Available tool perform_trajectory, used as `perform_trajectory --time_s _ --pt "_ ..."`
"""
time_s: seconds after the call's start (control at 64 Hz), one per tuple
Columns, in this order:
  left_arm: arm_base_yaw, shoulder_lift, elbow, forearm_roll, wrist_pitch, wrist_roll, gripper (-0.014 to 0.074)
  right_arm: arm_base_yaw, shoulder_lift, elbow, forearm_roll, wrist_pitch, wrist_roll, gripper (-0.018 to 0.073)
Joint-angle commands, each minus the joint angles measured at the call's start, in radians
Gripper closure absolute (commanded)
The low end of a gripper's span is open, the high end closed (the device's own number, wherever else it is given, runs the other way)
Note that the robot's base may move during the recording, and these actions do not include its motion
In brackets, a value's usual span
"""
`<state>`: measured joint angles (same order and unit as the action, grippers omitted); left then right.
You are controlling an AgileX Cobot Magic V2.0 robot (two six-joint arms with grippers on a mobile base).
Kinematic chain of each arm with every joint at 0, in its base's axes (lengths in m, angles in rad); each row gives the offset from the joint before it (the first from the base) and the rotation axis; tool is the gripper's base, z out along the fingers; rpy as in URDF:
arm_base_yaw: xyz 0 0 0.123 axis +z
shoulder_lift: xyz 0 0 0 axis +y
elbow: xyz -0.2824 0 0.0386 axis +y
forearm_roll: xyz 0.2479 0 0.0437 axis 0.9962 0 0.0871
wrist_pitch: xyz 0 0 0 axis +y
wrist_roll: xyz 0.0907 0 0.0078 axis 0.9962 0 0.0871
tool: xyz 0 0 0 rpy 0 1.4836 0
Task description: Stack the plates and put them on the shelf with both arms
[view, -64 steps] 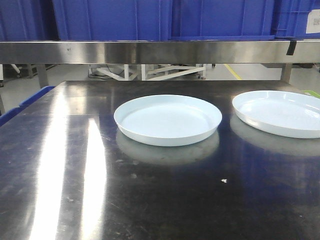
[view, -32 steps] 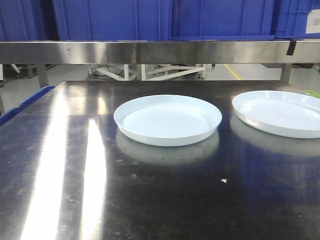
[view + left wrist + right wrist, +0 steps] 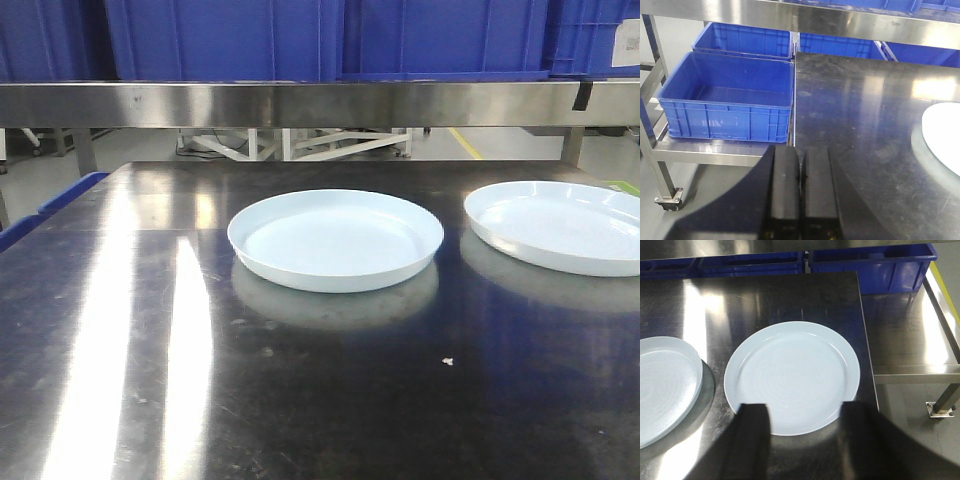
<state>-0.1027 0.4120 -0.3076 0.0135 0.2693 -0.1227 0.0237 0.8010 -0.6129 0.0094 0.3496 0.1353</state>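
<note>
**Two plates on the steel top, both arms back off them**

Front camera: dark, shiny steel table point(image 3: 150, 330) with heavy glare streaks in the left half. The middle plate point(image 3: 335, 240) sits flat at frame centre. The right-hand plate point(image 3: 560, 225) is cut off by the right border, and there's a clear gap between the two. A steel shelf rail point(image 3: 300, 103) runs across the top with blue crates point(image 3: 230, 40) on it.

Left wrist cam: the left gripper point(image 3: 800, 185) is at bottom centre, fingers pressed together on nothing. It's over the table's left edge, with an open blue bin point(image 3: 727, 100) on a lower rack at left. A sliver of the middle plate point(image 3: 945, 135) shows at far right.

Right wrist cam: the right gripper point(image 3: 805, 410) is spread wide and empty, fingers point(image 3: 752, 440) either side of the right-hand plate's point(image 3: 792, 370) near rim. I can't tell if they touch it. That plate's rim sits near the table's right edge, with the middle plate point(image 3: 665, 385) just beside it at left.
</note>
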Motion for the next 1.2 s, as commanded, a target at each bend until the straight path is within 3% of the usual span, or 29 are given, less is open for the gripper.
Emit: perform_trajectory --time_s 0.0,0.094,0.109,0.172,0.406,0.547,0.625,0.875,1.187 --pt "-0.001 0.004 -0.028 0.001 -0.086 -0.011 0.0510 -0.006 -0.004 -0.041 -0.009 -0.064 -0.002 0.0309" --pt "-0.001 0.004 -0.028 0.001 -0.086 -0.011 0.0510 -0.006 -0.004 -0.041 -0.009 -0.047 -0.002 0.0550" --pt "-0.001 0.004 -0.028 0.001 -0.086 -0.011 0.0510 -0.006 -0.004 -0.041 -0.009 -0.045 -0.002 0.0555" --pt "-0.001 0.004 -0.028 0.001 -0.086 -0.011 0.0510 -0.006 -0.004 -0.041 -0.009 -0.045 -0.002 0.0508" --pt "-0.001 0.004 -0.028 0.001 -0.086 -0.011 0.0510 -0.006 -0.004 -0.041 -0.009 -0.045 -0.002 0.0466" --pt "-0.001 0.004 -0.028 0.001 -0.086 -0.011 0.0510 -0.006 -0.001 -0.041 -0.009 -0.056 -0.002 0.0205" --pt "-0.001 0.004 -0.028 0.001 -0.086 -0.011 0.0510 -0.006 0.013 -0.041 -0.009 -0.059 -0.002 0.0120" --pt "-0.001 0.004 -0.028 0.001 -0.086 -0.011 0.0510 -0.006 0.098 -0.041 -0.009 -0.035 -0.002 0.0157" --pt "-0.001 0.004 -0.028 0.001 -0.086 -0.011 0.0510 -0.011 0.288 -0.096 -0.016 -0.101 -0.002 0.0169"
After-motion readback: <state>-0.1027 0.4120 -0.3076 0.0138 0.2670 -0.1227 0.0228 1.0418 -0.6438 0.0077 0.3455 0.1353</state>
